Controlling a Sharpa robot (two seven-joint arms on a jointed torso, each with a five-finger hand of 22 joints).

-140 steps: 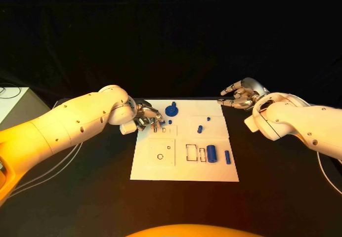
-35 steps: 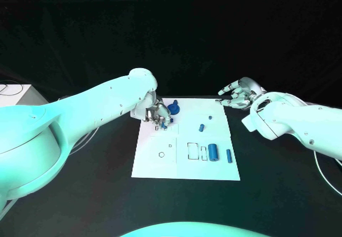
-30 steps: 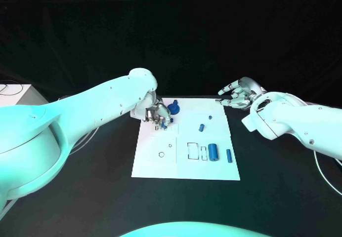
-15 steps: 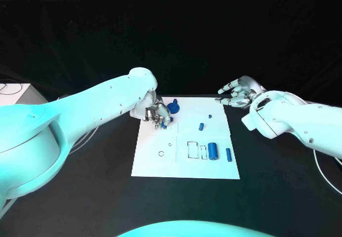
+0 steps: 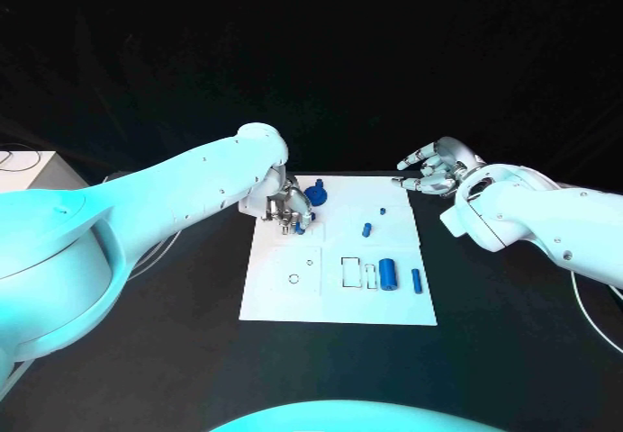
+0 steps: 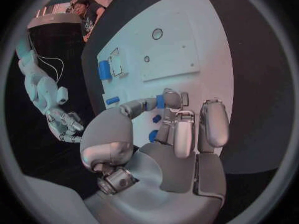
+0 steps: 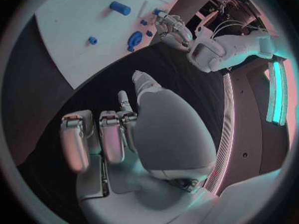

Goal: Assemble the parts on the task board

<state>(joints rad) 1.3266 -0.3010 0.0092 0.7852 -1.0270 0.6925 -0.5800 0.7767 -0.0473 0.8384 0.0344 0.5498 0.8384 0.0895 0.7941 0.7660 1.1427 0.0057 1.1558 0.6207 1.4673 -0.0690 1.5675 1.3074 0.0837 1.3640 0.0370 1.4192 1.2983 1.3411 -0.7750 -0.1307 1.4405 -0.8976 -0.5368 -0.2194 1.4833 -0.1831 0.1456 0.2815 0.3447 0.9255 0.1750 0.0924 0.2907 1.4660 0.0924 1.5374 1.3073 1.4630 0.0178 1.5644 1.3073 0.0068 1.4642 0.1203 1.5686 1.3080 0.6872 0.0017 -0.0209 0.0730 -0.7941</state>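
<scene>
Black worktop, white board lying centred.
Left hand pinching a blue part over the board's far-left corner; right hand hovering off-board, fingers apart, holding nothing.

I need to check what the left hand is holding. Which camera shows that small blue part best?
The left wrist view: the small blue part sits close up, pinched in the left hand over the white board. The head view shows it as a speck under the fingers; the right wrist view shows that hand far off.
</scene>
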